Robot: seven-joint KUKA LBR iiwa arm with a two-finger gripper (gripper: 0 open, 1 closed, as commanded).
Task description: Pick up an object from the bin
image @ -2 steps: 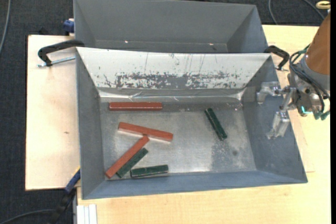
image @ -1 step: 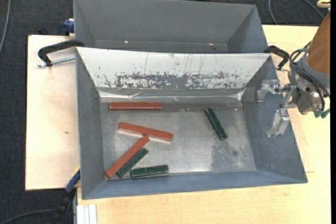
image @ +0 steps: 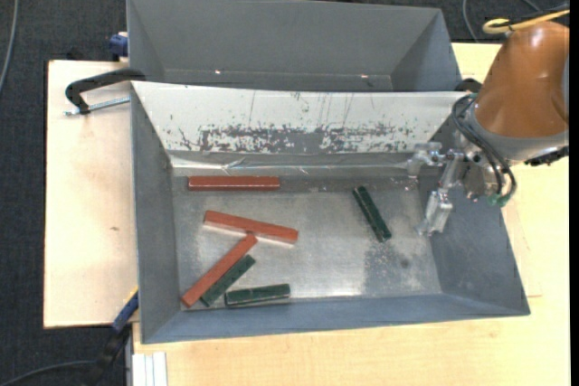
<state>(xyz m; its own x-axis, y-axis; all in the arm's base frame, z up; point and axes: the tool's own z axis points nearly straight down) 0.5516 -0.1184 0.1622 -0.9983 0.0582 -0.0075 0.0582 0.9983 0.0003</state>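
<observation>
Tool (image: 439, 214), a small silvery metal piece at the end of the arm, is hanging low inside the grey metal bin (image: 152, 230). It is sitting at about 3 o'clock of the bin floor, close to the right-hand wall. Whether it is standing wide or narrow cannot be told from this angle, and it appears to be carrying nothing. Toward 1 o'clock of it, the arm's rounded orange cover (image: 529, 86) is leaning in over the rim.

The nearest thing is a short dark green bar (image: 372, 213), lying flat on the floor at 9 o'clock of the tool. It is near the tool but apart from it, its length running from 11 to 5 o'clock.

Well apart, at 10 o'clock of the bin, a red-brown bar (image: 233, 183) is lying along the foot of the back wall. At 7 to 8 o'clock of the bin, four more bars are lying in a loose cluster:
- a pale red bar (image: 251, 228)
- an orange-red bar (image: 215, 273) slanting away beneath it
- a second green bar (image: 232, 277) lying alongside the orange-red one
- a third green bar (image: 258, 294) lying level at the near edge

Judging from this, the approach is the step in hand: the tool is sitting low but is not around anything. The next move is calling for a short shift toward 9 o'clock to come over the nearest green bar. The wrist would then be turning so the grasp crosses the bar's narrow width before lowering and closing.
</observation>
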